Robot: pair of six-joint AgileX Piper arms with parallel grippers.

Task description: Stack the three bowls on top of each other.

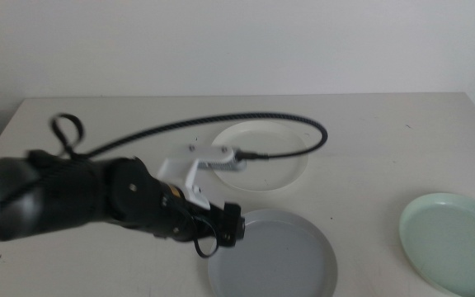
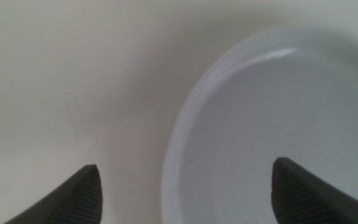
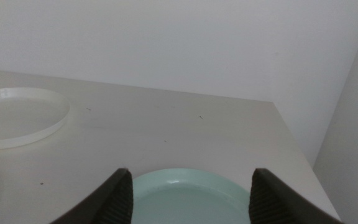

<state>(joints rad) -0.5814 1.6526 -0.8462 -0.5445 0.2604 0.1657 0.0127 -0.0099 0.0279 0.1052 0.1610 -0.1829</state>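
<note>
The grey bowl (image 1: 272,257) lies at the table's front centre. My left gripper (image 1: 232,226) hovers at its left rim, reaching in from the left. In the left wrist view the left gripper (image 2: 185,165) is open, one jaw over the table and the other over the grey bowl (image 2: 278,118). The white bowl (image 1: 275,157) lies further back, partly hidden by the left arm. The mint green bowl (image 1: 456,241) lies at the front right. My right gripper (image 3: 191,173) stands open well above the near rim of the mint green bowl (image 3: 185,196); this arm is outside the middle view.
A black corrugated cable (image 1: 303,124) arcs over the white bowl from the left arm. The table's right edge (image 3: 297,155) runs close to the mint green bowl. A white wall rises behind the table.
</note>
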